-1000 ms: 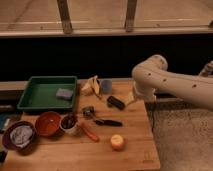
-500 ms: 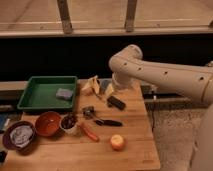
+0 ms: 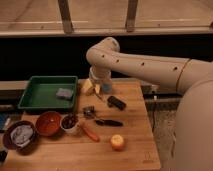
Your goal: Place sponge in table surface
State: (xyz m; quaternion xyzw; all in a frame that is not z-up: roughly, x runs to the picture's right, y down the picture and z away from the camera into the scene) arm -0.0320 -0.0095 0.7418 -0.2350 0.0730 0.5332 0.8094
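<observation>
Camera view, near to far: on the worktop (image 3: 135, 152) the apple (image 3: 117, 142), the carrot (image 3: 90, 133) and the bowls lie as they did a second ago, and nothing there has shifted. Further back the sponge (image 3: 64, 93) is unmoved too, flat inside the green tray (image 3: 40, 95), so it has yet to be lifted out and set on the wood. What changed is the arm (image 3: 145, 65) — it has swung left along the back edge, from the right side to just beside the tray. I judge this an approach to the sponge. The pincer (image 3: 98, 81) hangs under the arm's bend beside the blue cup (image 3: 106, 89), apart and empty — its tips largely masked by the wrist. What the yellowish thing next to it is, I cannot tell.
</observation>
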